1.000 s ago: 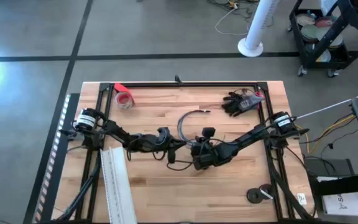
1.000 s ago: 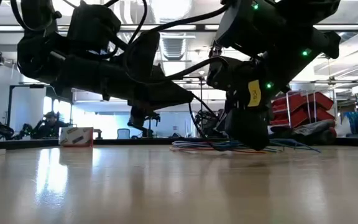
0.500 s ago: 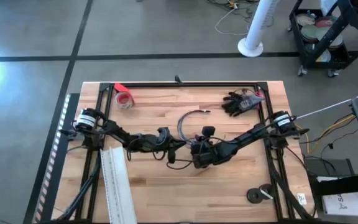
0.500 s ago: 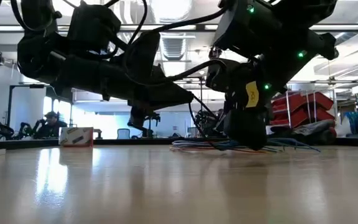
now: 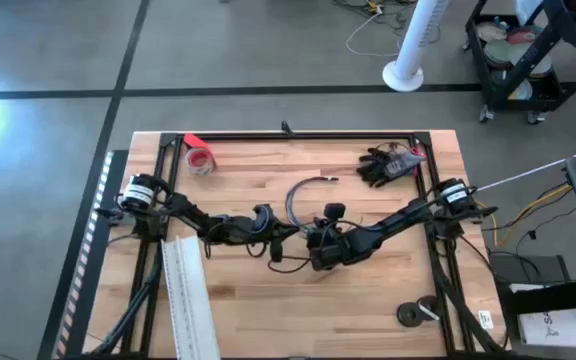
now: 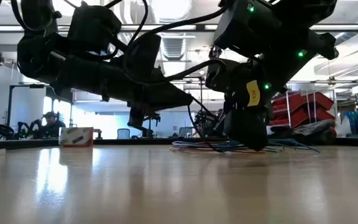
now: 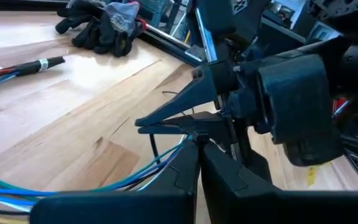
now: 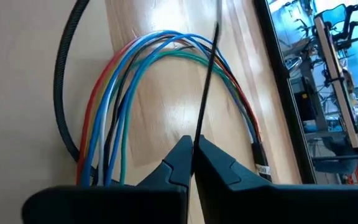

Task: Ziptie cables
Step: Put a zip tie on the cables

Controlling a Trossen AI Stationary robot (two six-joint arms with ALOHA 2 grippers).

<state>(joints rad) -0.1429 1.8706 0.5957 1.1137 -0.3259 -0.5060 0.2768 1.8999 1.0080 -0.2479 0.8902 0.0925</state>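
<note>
Right gripper (image 8: 193, 152) pinching thin black ziptie (image 8: 205, 81) above cables (image 8: 120, 99), barely shifted; left gripper (image 7: 199, 155) pressed closed alongside, unmoved.

Over the last second I see no visible shift of my right gripper (image 5: 313, 243) in the high view. From the low camera its wrist (image 6: 248, 118) has rolled slightly and sits a touch lower. The zip tie (image 8: 205, 81) it pinches moved along with it.
</note>
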